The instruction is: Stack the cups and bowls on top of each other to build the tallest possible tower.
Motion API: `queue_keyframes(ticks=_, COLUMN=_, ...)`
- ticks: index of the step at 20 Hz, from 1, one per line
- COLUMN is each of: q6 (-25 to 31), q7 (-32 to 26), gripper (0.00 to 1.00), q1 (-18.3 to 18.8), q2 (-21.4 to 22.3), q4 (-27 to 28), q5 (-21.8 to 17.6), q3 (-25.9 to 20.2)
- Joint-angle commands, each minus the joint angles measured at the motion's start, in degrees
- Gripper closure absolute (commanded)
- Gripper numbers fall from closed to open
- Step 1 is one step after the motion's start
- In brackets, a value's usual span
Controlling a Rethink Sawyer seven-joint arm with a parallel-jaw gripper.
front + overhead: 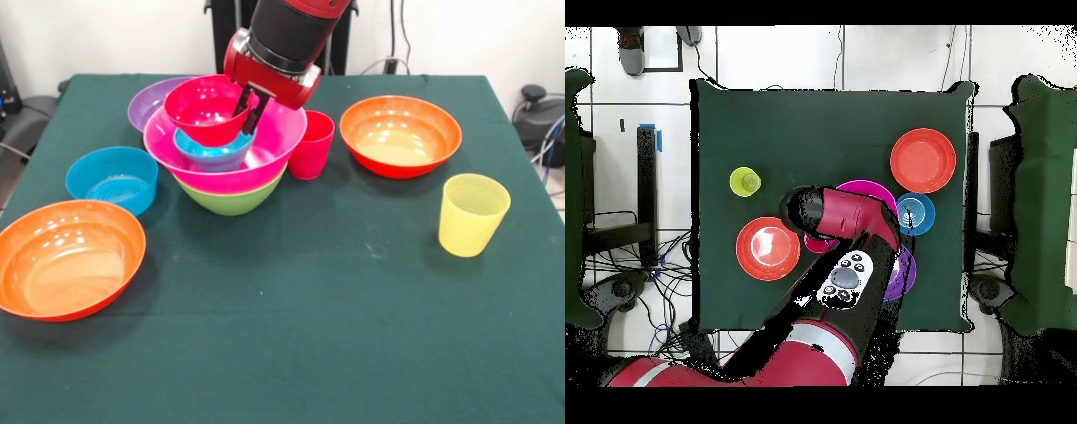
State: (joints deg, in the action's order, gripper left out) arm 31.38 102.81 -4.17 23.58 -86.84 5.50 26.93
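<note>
Tool (246,109): its dark fingers are clamped on the right rim of the small red-pink bowl (205,108), one inside and one outside the wall
Small red-pink bowl: held tilted, just above the blue bowl in the tower; whether the two touch cannot be told
Tower (228,168): green bowl (231,199) at the bottom on the table (335,309), big pink bowl (265,155) nested in it, a small blue bowl (212,148) inside the pink one
Purple bowl (146,102): behind the tower, partly hidden by it
Red cup (311,146): upright, just beside the tower, touching or nearly touching the pink rim
Yellow cup (472,215): upright, alone, well apart from the tower
Orange bowls: one (401,135) to the right of the red cup, the other (66,258) at the near table corner
Second blue bowl (112,179): on the table near the tower
Overhead view: the arm (850,225) covers most of the tower
</note>
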Motion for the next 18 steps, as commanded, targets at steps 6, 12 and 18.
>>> queue_keyframes(ticks=6, q6=1.7, q7=1.7, gripper=1.0, q1=4.2, q2=1.5, q4=-5.1, q5=0.4, q3=-12.6)
queue_keyframes(ticks=12, q6=0.8, q7=1.9, gripper=1.0, q1=4.6, q2=2.0, q4=-6.3, q5=-1.0, q3=-13.5)
queue_keyframes(ticks=18, q6=0.1, q7=2.6, gripper=1.0, q1=5.1, q2=2.1, q4=-6.9, q5=-1.9, q3=-14.0)
